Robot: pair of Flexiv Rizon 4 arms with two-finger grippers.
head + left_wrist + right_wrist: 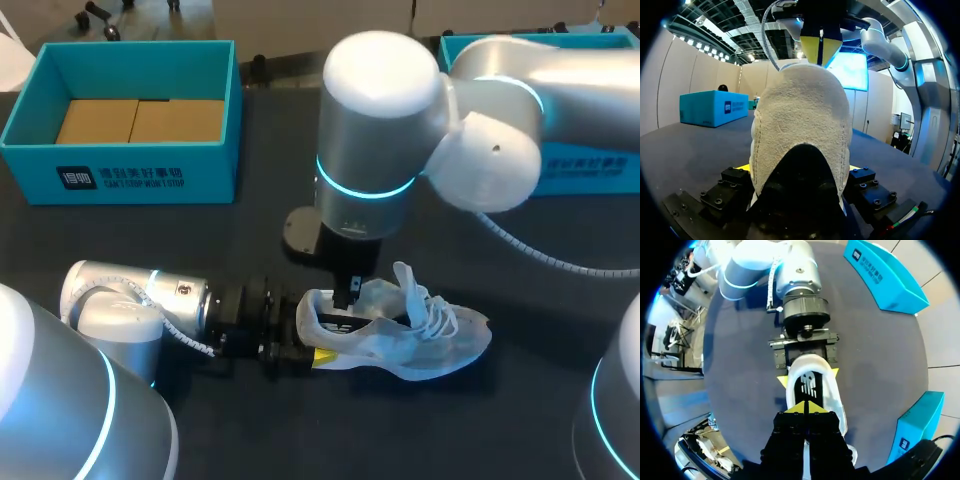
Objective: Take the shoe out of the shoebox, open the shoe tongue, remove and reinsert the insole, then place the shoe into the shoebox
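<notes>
A white shoe (pixel 425 345) stands on its sole on the dark table, toe to the right, tongue (pixel 406 282) lifted and laces loose. My left gripper (pixel 310 338) comes in low from the left and its fingers press the heel (pixel 800 125) from both sides. In the right wrist view its yellow tips flank the heel rim (pixel 810 359). My right gripper (pixel 806 407) hangs over the shoe's mouth, tips shut together, just above the dark insole (pixel 809 385). It shows above the heel collar as the right gripper (pixel 821 50), with nothing visible between its tips.
An open teal shoebox (pixel 120 165) with brown card inside stands at the back left. A second teal box (pixel 590 170) sits at the back right, partly behind my right arm (pixel 400 110). Bare table lies in front of the shoe.
</notes>
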